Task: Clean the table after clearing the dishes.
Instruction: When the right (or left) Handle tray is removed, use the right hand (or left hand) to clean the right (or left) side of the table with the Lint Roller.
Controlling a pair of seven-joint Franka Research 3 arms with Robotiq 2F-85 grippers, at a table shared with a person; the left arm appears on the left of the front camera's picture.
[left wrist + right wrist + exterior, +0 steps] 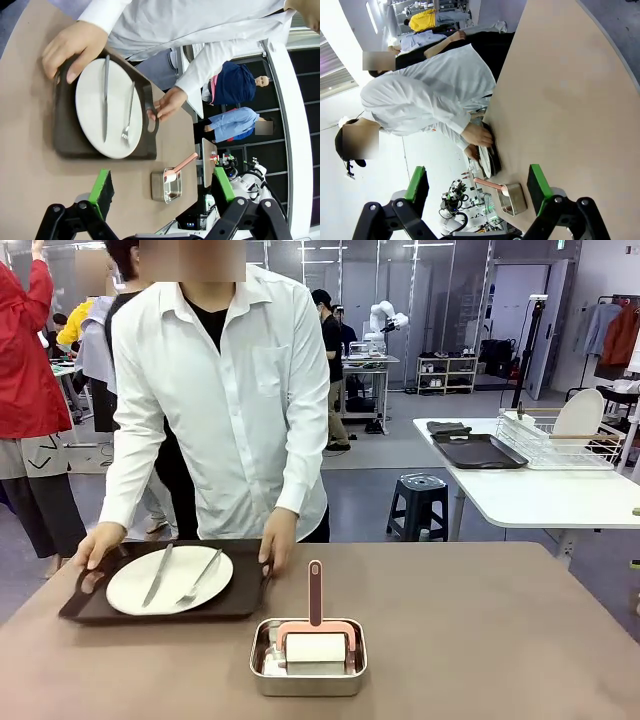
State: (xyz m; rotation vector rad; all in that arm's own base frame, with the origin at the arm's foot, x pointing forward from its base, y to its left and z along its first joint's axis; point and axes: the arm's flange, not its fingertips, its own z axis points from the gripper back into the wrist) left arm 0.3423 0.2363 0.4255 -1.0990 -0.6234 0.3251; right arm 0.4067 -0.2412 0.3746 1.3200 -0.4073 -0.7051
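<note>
Dishes [125,585] — one tray [245,597] (person's hands [277,540] gripping it) — both arms' jaws spread, empty.

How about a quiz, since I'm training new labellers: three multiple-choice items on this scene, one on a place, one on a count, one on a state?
1. Where does the steel pan stand relative to the dark tray?
A. On top of it
B. On the table, nearer the robot than it
C. Beyond it, by the person

2. How many pieces of cutlery lie on the white plate?
A. One
B. Two
C. Four

3. What are the person's hands doing?
A. Hanging clear of the table
B. Lifting the plate off the tray
C. Holding the tray at its two ends

Answers:
1 B: the pan sits on bare tabletop on the robot's side of the tray.
2 B: a knife and a fork lie on it.
3 C: one hand is at each end of the tray.
</note>
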